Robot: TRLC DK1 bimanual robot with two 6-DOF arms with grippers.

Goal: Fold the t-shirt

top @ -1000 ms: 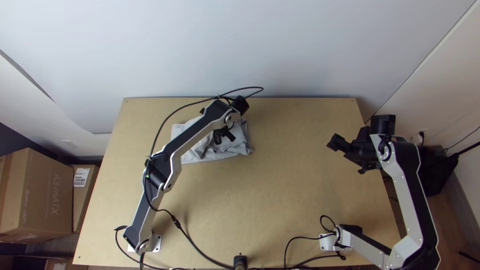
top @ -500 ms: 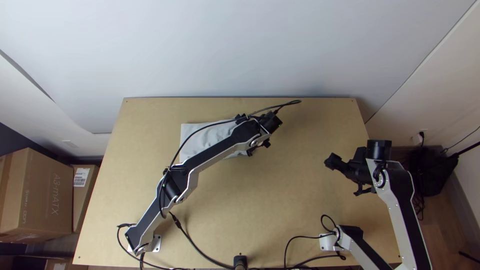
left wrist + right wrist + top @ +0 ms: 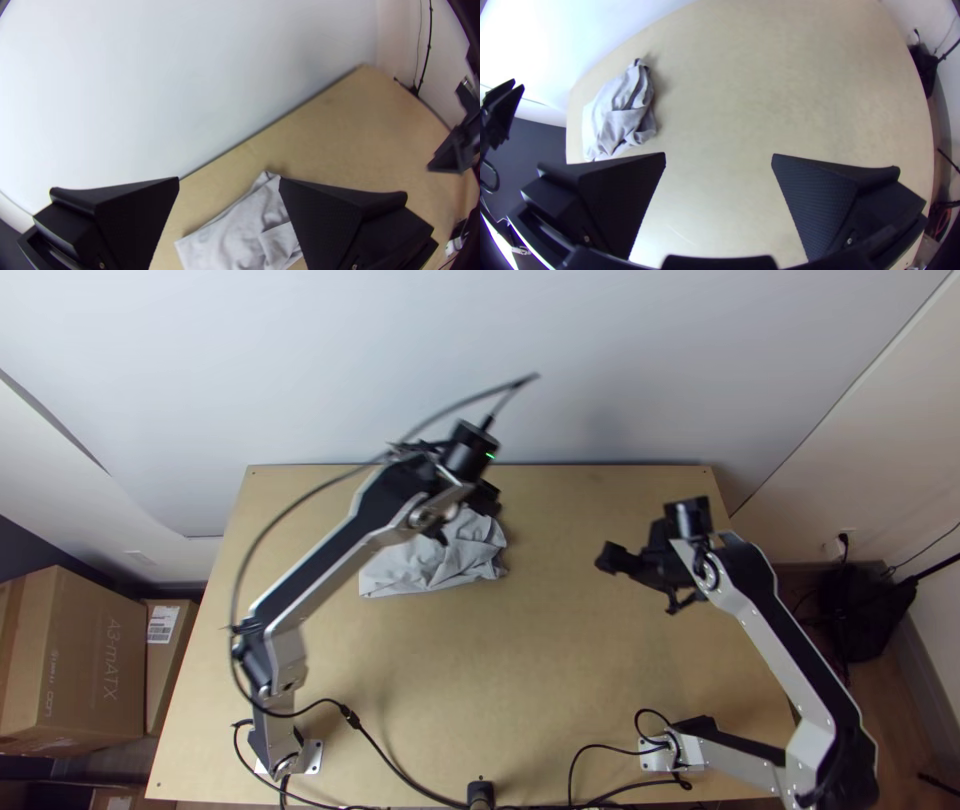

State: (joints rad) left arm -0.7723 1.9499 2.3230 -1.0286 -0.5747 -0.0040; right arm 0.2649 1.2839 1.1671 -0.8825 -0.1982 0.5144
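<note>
Cloth of a soft, pale grey t-shirt (image 3: 470,550) lies all crumpled, with a bit flopped over on top. It sits on the light brown wooden table (image 3: 570,670), near the far edge and a little left of the middle. From where I stand, the left arm's black gripper (image 3: 438,535) hangs up by the shirt, and its two flat fingers (image 3: 135,215) are wide apart, pinching nothing. The right arm's black gripper (image 3: 684,600) hangs over the right side of the table, well away from the shirt. It is wide too, with nothing in it. Behind the table is a big white wall (image 3: 480,360). Brown cardboard boxes (image 3: 75,660) sit off to the left.
</note>
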